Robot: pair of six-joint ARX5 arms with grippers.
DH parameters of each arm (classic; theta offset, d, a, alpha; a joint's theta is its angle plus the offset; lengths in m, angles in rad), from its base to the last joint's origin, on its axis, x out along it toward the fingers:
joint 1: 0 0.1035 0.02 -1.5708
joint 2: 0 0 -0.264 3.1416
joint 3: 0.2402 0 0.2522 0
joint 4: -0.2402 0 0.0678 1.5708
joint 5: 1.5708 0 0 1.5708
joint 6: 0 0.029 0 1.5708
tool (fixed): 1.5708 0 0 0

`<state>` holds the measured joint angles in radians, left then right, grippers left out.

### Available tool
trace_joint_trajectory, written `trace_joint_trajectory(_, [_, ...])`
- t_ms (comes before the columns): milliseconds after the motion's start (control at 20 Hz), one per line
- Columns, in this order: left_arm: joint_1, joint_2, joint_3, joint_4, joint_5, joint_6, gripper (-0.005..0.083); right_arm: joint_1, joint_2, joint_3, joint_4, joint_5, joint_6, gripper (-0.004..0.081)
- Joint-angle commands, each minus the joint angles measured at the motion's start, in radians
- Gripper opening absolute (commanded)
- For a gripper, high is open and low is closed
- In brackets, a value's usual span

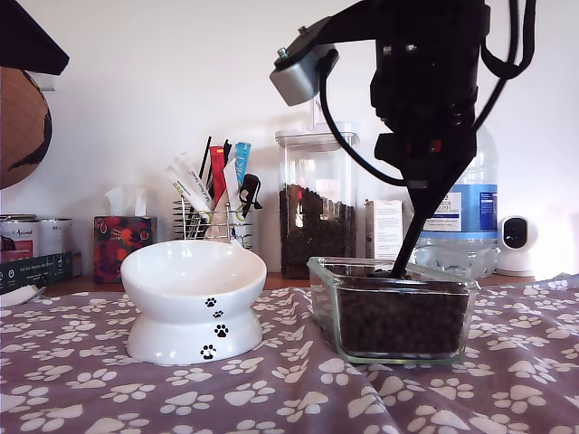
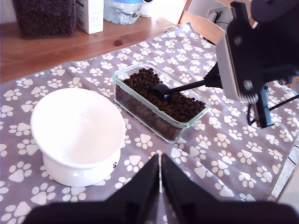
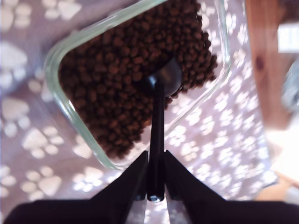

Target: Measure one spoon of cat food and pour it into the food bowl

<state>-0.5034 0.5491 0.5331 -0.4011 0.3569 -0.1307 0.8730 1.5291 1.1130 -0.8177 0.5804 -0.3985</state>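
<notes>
**Spoon cup down in the kibble dish**

My second gripper [image 3: 155, 179] is clamped on the handle end of the one black spoon [image 3: 159, 100]. Its long axis slopes down into the single clear glass dish [image 1: 327, 303], cup buried among the cat food [image 2: 175, 100]. The one white food bowl [image 1: 185, 271] stands beside the dish on the counter [image 1: 298, 398], apart from it. My first gripper [image 2: 160, 179] hovers above the bowl's near side, jaws together.
</notes>
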Motion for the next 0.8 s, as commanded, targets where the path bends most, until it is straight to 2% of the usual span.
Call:
trace_joint_trajectory(0, [-0.003,-0.007,-0.023,0.004,0.002,-0.004,-0.0019,-0.017,0.019,-0.011,-0.006,-0.058,0.100,-0.0013])
trace_joint_trajectory(250, [-0.003,-0.007,-0.023,0.004,0.002,-0.003,-0.0019,-0.067,0.019,-0.011,-0.039,-0.168,0.393,-0.0013])
trace_joint_trajectory(450, [-0.003,-0.007,-0.023,0.004,0.002,-0.003,-0.0019,-0.078,0.019,-0.011,-0.059,-0.236,0.593,-0.0013])
trace_joint_trajectory(550, [-0.003,-0.007,-0.023,0.004,0.002,-0.003,-0.0019,-0.078,0.019,-0.011,-0.064,-0.265,0.672,-0.0013])
trace_joint_trajectory(750, [-0.003,-0.007,-0.023,0.003,0.002,-0.003,-0.0019,-0.085,0.019,-0.011,-0.101,-0.267,0.774,-0.0013])
